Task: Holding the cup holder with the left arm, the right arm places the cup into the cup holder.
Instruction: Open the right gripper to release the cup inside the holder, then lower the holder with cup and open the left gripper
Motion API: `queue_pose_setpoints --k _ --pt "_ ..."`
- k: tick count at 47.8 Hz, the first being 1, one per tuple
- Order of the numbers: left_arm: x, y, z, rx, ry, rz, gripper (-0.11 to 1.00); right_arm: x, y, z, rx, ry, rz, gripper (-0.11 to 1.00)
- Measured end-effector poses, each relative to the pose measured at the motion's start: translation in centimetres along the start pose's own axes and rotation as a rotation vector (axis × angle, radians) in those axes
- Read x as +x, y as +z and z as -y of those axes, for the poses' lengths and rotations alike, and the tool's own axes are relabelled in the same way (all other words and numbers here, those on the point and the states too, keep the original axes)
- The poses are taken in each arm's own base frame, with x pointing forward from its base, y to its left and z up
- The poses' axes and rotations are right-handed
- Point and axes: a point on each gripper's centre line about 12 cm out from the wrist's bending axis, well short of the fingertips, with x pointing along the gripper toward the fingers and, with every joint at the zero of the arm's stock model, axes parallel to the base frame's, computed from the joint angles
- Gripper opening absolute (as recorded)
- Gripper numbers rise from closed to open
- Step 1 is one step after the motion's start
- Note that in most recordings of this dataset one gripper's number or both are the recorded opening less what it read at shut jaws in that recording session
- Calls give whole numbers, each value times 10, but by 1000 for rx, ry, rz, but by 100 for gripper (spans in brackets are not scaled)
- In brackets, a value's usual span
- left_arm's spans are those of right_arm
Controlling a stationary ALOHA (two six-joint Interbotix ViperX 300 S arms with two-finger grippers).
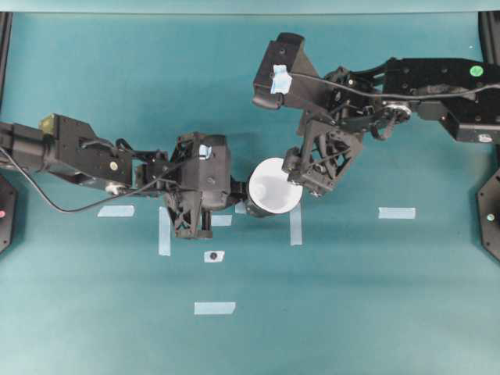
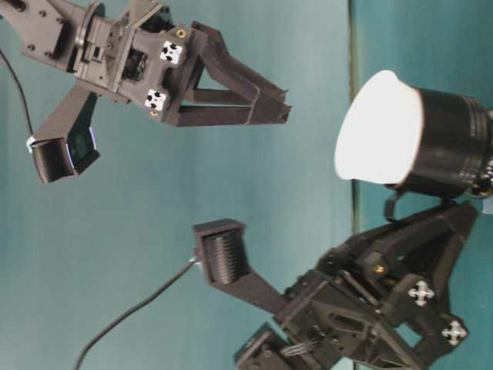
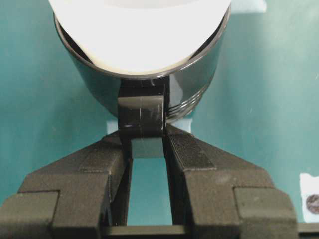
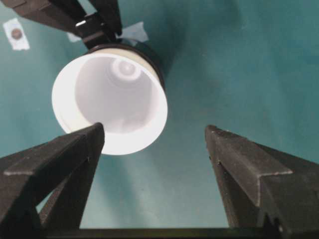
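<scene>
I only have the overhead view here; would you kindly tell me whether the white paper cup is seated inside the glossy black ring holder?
Observer: Yes, the white paper cup sits inside the glossy black ring holder.
Operator: Thank you. Is the left gripper gripping the holder?
Observer: The left gripper is shut on the holder's stubby handle.
Operator: And the right gripper?
Observer: The right gripper is open, with nothing between its fingers.

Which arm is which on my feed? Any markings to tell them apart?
Both arms are black with lattice-framed grippers. The left arm trails a loose black cable and has a yellowish block at its rear. The right arm has a green dot and blue tape on its camera block.
</scene>
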Motion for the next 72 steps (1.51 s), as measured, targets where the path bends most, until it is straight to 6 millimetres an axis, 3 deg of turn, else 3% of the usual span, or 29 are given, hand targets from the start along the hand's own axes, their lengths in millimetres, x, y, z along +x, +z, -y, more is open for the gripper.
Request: queue_pose_setpoints --k 72 --pt "4 -5 1 -15 -4 -37 27 9 -5 1 4 6 30 88"
